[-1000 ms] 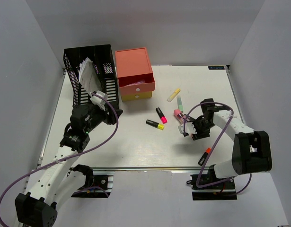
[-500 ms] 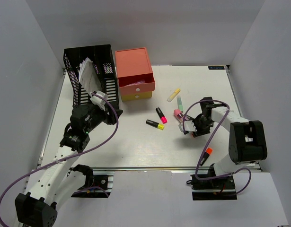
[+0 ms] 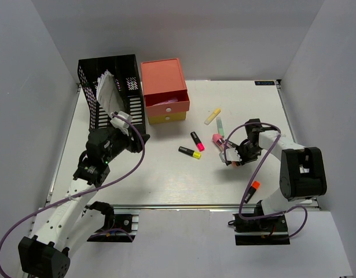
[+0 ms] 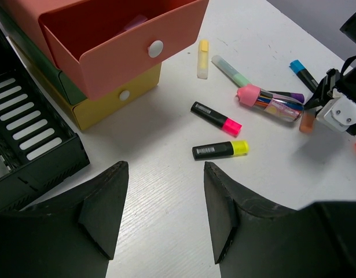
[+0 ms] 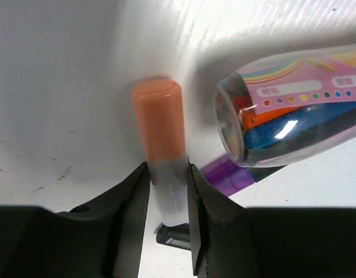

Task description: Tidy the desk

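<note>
The file rack point(image 3: 128, 81) stands at the upper left corner of the desk point(image 3: 166, 179), with papers point(image 3: 106, 87) inside it; the drawer unit point(image 3: 164, 90) sits just to its right. Right of the frame's centre lie the loose pens — the top marker point(image 3: 212, 116) highest, the second marker point(image 3: 220, 126) just below it, the pen tube point(image 3: 219, 140) below that. Left of the tube lie the upper highlighter point(image 3: 197, 141) and, lower left of it, the lower highlighter point(image 3: 189, 152). Just beside the tube's lower right end, the held marker point(image 5: 159, 133) sits between the fingers of the right gripper point(image 3: 230, 157). The stray marker point(image 3: 252, 190) lies lower right — near the desk's bottom edge.
</note>
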Tool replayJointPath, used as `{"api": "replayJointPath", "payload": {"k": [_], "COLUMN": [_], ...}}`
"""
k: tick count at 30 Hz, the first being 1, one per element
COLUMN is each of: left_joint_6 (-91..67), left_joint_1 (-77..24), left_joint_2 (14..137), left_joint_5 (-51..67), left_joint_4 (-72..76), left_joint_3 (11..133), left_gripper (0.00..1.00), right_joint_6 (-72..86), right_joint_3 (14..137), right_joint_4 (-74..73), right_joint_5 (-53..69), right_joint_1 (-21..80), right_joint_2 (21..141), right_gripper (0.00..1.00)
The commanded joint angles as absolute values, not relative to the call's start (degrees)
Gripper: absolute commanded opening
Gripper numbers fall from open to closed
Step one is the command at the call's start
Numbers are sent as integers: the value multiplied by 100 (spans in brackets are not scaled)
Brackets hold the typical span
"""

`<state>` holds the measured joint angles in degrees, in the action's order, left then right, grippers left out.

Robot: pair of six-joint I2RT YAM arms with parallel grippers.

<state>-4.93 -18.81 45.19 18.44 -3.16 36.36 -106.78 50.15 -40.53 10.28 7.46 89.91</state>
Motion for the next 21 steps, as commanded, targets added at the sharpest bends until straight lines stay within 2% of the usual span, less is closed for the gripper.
{"api": "replayJointPath", "payload": {"k": [1, 8, 12, 15, 16, 17, 21], "left_joint_6": [-431, -431, -413, -404, -396, -396, -369], "left_joint_1": [-1854, -1854, -1854, -1854, -1854, -1854, -1854], "left_joint_2": [4482, 4491, 4500, 4456, 4456, 4456, 4482], "left_joint_5": [1775, 1784, 1793, 1732, 1697, 1688, 1661], "left_joint_4": [-387, -378, -387, -387, -395, -396, -395], "left_joint_3": [3779, 3771, 3779, 3779, 3779, 3762, 3744], "left_gripper": [65, 65, 65, 65, 65, 66, 65], "right_joint_6": [-10775, -10837, -9849, -8557, -7638, -7194, -4944], "right_joint_3": [4851, 5578, 6414, 7046, 7153, 7233, 7531], "right_joint_4": [-4684, -6370, -6742, -6006, -5707, -5052, -3145], "right_joint_5": [1344, 2669, 3565, 4242, 4349, 4525, 4141], "right_joint_1": [703, 782, 957, 1089, 1151, 1247, 1730], "right_joint_2": [8886, 7771, 7357, 7321, 7313, 7295, 7330], "right_gripper": [32, 9, 3, 0, 0, 0, 0]}}
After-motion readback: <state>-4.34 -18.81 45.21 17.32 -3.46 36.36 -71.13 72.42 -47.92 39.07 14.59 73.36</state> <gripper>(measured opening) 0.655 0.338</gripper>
